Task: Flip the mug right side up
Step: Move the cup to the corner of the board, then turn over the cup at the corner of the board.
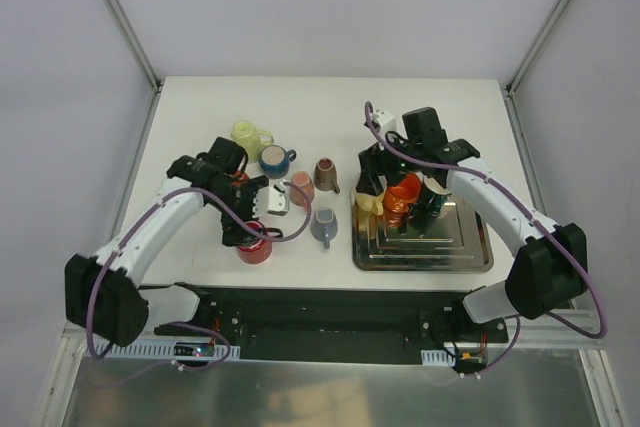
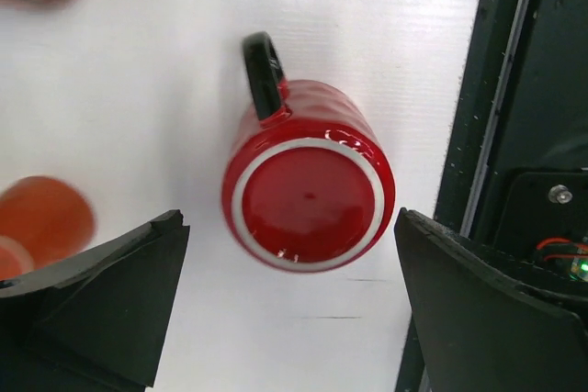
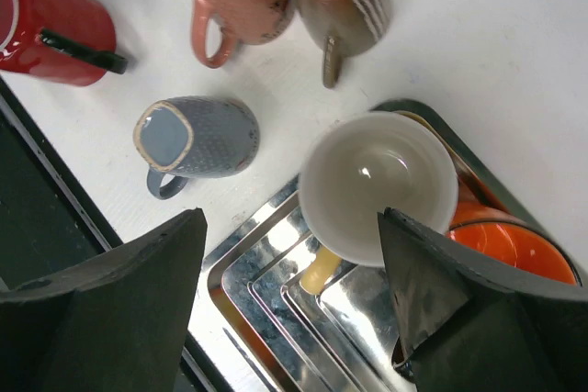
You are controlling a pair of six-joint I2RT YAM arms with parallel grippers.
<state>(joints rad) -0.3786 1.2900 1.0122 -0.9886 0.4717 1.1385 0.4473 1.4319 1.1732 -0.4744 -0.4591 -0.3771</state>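
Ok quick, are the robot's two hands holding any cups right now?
Left gripper: open above the upside-down red ceramic mug, not gripping it.
Right gripper: open over the cream mug with a yellow handle, holding nothing.

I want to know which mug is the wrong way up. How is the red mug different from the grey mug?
The red mug stands bottom up, and the grey mug stands bottom up too. The red mug is shiny and smooth, and the grey mug is dotted. The red mug has a black handle, and the grey mug has a grey handle. Both sit on the white table.
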